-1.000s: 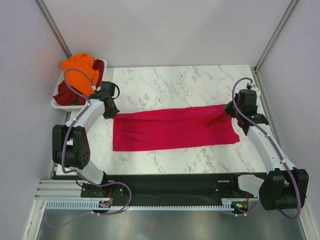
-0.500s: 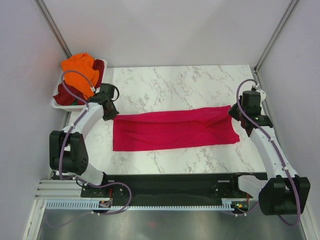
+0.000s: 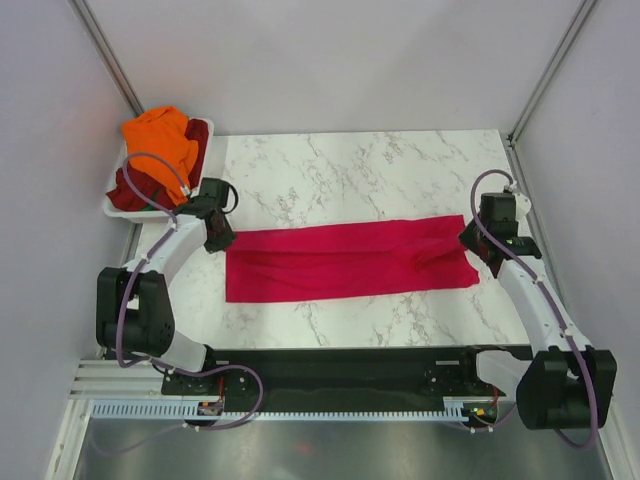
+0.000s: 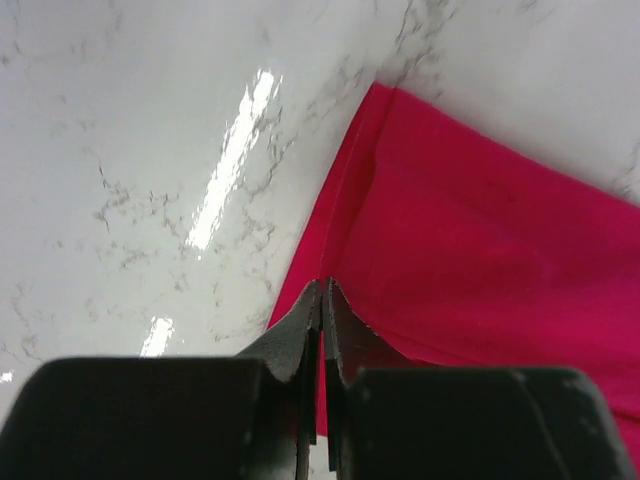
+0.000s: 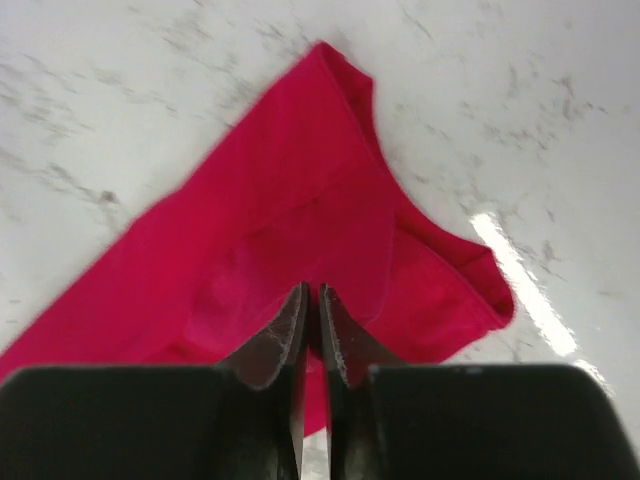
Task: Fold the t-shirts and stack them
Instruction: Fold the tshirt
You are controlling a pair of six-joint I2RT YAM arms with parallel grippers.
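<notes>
The crimson-pink t-shirt (image 3: 345, 260) lies folded into a long flat strip across the middle of the marble table. My left gripper (image 3: 224, 240) sits at the strip's far left corner. In the left wrist view the gripper (image 4: 322, 287) is shut on the cloth (image 4: 470, 230) at its edge. My right gripper (image 3: 472, 240) is at the strip's far right corner, and creases run from it. In the right wrist view the gripper (image 5: 310, 292) is just opening at the shirt (image 5: 290, 210). The orange t-shirt (image 3: 160, 140) and the dark maroon t-shirt (image 3: 126, 190) lie heaped in the basket.
The white plastic basket (image 3: 116, 209) stands at the far left corner of the table, just behind my left arm. Grey walls close in on the left, the back and the right. Bare marble (image 3: 350, 170) lies beyond the pink strip.
Both grippers have moved a little toward the near edge. The right one has also gone outward, drawing the shirt's far right corner flatter and straighter. The basket has not moved.
</notes>
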